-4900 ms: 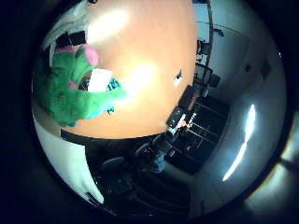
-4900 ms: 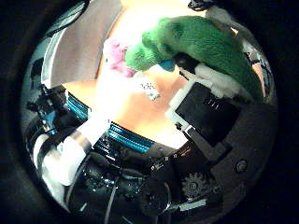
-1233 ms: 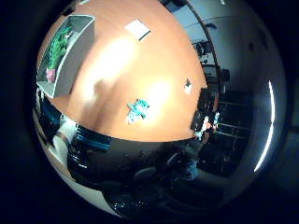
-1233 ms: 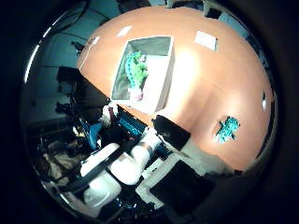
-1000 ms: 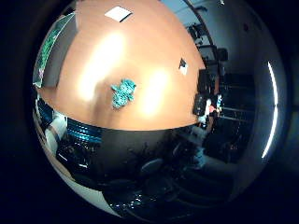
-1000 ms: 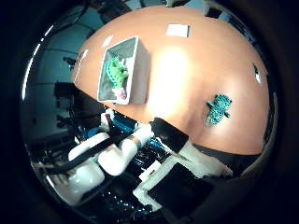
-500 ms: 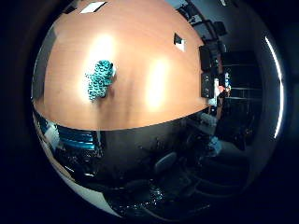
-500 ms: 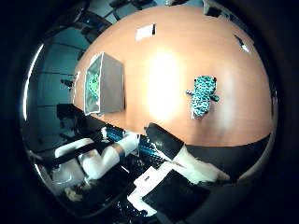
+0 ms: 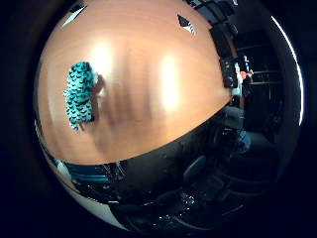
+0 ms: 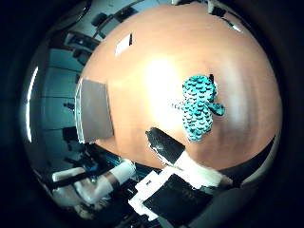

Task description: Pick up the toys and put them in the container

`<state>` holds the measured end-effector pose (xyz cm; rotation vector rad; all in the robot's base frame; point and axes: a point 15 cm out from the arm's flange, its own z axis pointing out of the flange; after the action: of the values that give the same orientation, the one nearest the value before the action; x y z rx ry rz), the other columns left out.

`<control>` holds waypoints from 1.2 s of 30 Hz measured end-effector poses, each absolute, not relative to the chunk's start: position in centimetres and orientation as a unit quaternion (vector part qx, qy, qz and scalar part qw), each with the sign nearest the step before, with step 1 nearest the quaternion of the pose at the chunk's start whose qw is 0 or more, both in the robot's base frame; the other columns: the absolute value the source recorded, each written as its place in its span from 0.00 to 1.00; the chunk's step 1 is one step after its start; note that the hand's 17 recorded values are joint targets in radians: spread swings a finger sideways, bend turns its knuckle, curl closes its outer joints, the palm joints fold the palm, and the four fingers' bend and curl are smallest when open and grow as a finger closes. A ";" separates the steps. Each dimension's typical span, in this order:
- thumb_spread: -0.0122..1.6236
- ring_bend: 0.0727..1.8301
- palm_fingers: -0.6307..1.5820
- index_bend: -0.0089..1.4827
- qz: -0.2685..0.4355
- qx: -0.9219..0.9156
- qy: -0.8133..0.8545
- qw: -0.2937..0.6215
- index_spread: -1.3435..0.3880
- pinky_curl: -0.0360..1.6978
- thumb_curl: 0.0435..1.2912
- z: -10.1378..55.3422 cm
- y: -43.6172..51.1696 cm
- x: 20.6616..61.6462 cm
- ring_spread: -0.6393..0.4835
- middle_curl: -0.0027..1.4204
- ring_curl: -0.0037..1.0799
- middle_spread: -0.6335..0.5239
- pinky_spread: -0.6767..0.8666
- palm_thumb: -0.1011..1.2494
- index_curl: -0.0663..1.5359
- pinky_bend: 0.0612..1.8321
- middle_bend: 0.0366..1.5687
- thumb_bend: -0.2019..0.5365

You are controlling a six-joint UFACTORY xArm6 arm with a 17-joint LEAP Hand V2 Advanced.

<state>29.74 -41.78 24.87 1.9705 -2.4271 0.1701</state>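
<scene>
One finger [image 10: 164, 145] of the hand [image 10: 183, 183] reached out straight and held nothing — the other fingers were out of view. Just beyond its tip a teal toy [image 10: 198, 108] with black marks lay on the wooden table [image 10: 156, 61]. The grey container [image 10: 94, 110] stood well apart — near the table edge.

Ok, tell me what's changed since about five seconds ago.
The green toy the hand was holding then is no longer in it; a second ago it lay in the container. The hand now faces the teal toy. That toy lies on the table, as a second ago.
</scene>
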 end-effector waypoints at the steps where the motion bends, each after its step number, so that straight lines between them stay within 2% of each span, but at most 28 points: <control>1: 0.64 0.16 0.42 0.12 0.050 0.624 -0.780 0.006 0.60 0.18 0.19 24.4 -41.8 29.7 0.66 0.24 0.20 0.53 0.72 0.42 0.23 0.13 0.13 0.24; 8: 0.62 0.13 0.42 0.14 0.023 0.548 -0.836 0.035 0.69 0.18 0.17 22.9 -42.0 28.0 0.77 0.22 0.19 0.73 0.73 0.25 0.26 0.11 0.09 0.21; 12: 0.60 0.13 0.41 0.13 -0.029 0.496 -0.862 0.096 0.73 0.18 0.17 21.8 -41.3 24.5 0.82 0.21 0.19 0.76 0.74 0.21 0.26 0.11 0.09 0.23; 20: 0.61 0.08 0.39 0.13 -0.035 0.450 -0.888 0.091 0.76 0.19 0.18 20.9 -40.3 25.4 0.88 0.20 0.19 0.79 0.78 0.23 0.26 0.14 0.10 0.24; 30: 0.62 0.06 0.37 0.13 -0.051 0.431 -0.898 0.075 0.77 0.19 0.19 17.5 -39.3 27.7 0.87 0.21 0.16 0.80 0.77 0.28 0.27 0.12 0.10 0.24; 36: 0.62 0.06 0.36 0.13 -0.064 0.426 -0.899 0.077 0.78 0.19 0.19 15.6 -40.1 27.7 0.87 0.22 0.16 0.80 0.76 0.32 0.27 0.12 0.10 0.24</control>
<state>27.69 -40.08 15.55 1.2751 -2.6948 -0.1932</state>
